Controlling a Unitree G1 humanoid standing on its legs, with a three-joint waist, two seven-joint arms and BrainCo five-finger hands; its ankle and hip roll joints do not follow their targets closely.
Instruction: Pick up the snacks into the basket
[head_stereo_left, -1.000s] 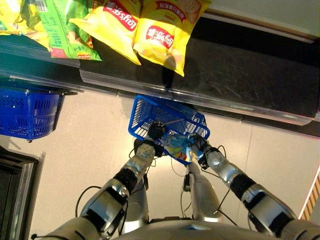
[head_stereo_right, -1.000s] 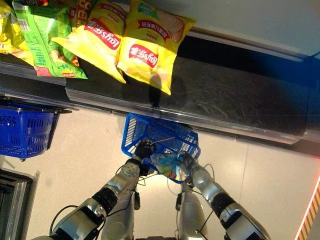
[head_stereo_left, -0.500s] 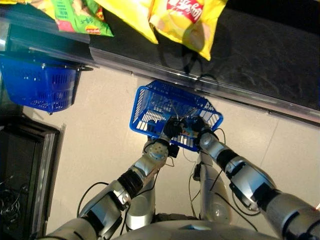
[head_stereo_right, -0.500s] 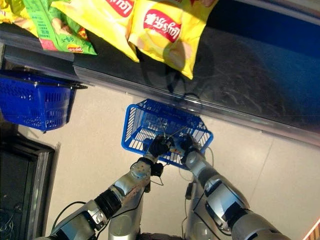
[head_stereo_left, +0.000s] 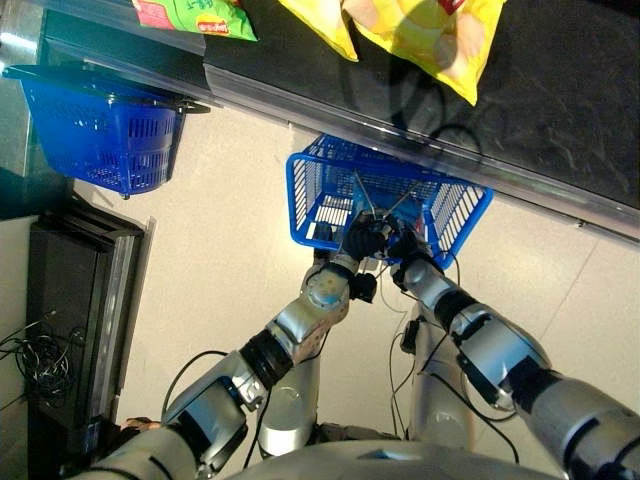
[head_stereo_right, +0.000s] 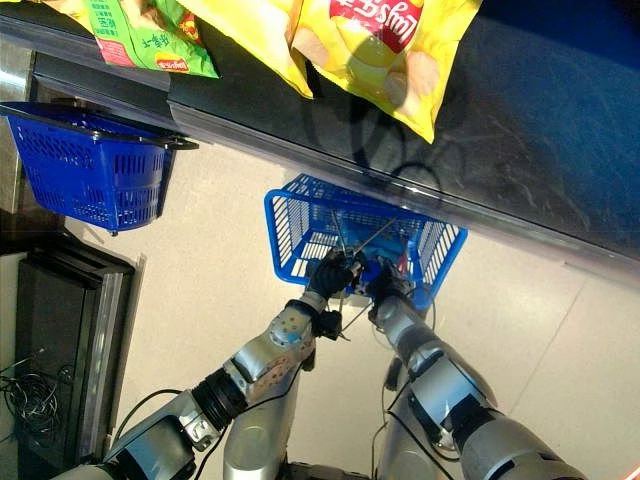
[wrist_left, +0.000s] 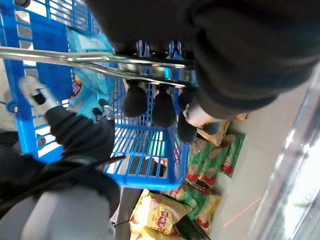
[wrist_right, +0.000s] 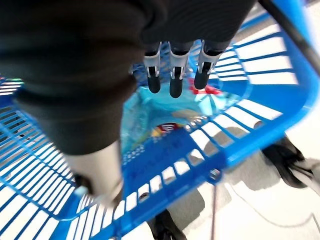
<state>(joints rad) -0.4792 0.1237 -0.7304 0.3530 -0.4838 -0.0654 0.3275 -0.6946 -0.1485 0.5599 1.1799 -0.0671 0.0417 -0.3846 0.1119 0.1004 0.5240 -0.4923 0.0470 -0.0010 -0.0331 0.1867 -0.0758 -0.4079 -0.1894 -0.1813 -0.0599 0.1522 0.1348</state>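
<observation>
Released since earlier, snack (wrist_right: 165, 112) is lying in basket (head_stereo_left: 310, 205) under open right robot hand (wrist_right: 172, 70); left robot hand (head_stereo_left: 362, 240) is gripping handle (wrist_left: 90, 62).

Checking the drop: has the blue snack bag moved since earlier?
Yes. The blue snack bag went from the right hand at the rim into the basket.
</observation>
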